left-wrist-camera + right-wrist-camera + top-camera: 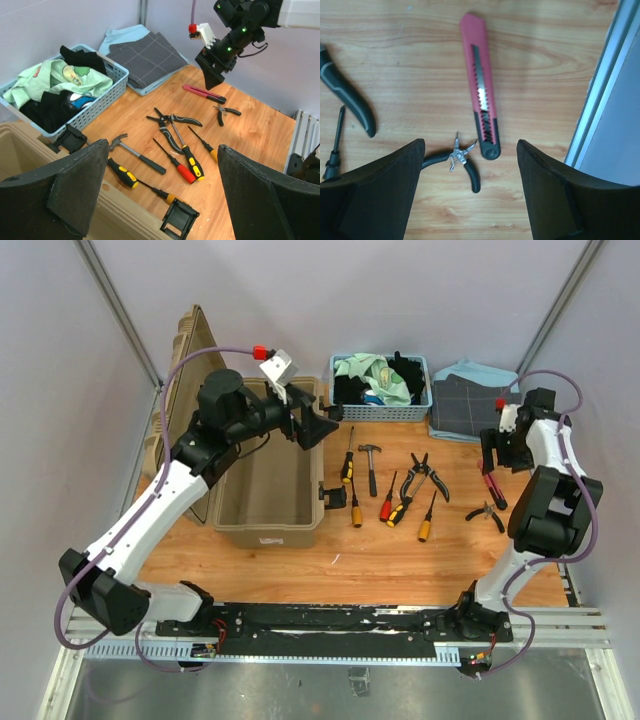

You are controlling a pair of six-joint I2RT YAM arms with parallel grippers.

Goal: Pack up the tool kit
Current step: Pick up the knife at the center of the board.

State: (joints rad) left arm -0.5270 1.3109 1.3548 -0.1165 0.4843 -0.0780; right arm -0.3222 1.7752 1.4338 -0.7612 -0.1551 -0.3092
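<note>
The tan toolbox [265,532] stands open and empty at the left, its lid [190,350] upright along its left side. My left gripper [322,427] is open and empty above the box's right rim [112,210]. Right of the box lie a hammer [370,466], yellow and red-handled screwdrivers [388,505] and black pliers [426,472]; the hammer [136,153] also shows in the left wrist view. My right gripper [495,458] is open and empty above a red utility knife [482,100] and small pliers [463,163], touching neither.
A blue basket [411,415] of cloths stands at the back, with a folded grey and blue cloth [470,400] to its right. A metal rail [605,90] runs along the table's right edge, close to the right gripper.
</note>
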